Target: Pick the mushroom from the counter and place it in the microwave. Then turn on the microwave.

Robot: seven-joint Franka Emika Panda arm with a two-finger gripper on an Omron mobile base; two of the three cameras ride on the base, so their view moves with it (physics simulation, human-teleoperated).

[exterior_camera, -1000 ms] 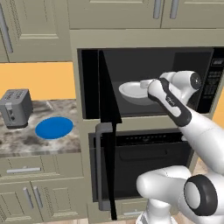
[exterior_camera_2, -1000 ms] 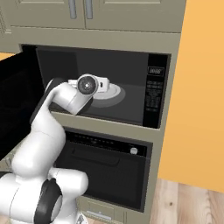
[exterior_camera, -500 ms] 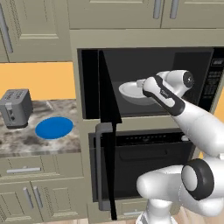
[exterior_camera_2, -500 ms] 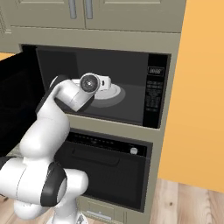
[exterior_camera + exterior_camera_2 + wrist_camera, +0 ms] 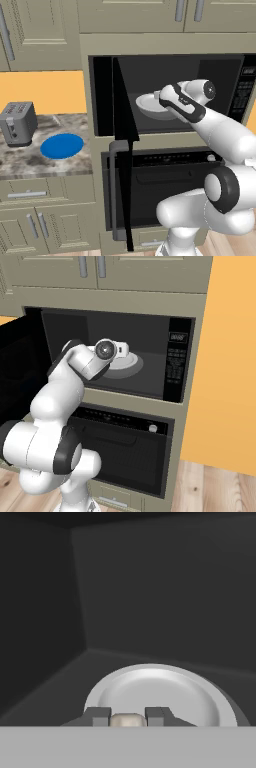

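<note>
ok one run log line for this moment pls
phase: placing | gripper: shut on mushroom | location: inside microwave, over white plate | door: open | mushroom: not released

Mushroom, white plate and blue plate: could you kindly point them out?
mushroom (image 5: 127, 720), hand view, cap between the gripper's fingertips
white plate (image 5: 155, 689), hand view, its bare middle
blue plate (image 5: 62, 146), left base view, its middle

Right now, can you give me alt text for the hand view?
The pincer is shut on the tan mushroom, just above a white plate on the dark microwave floor.
</note>
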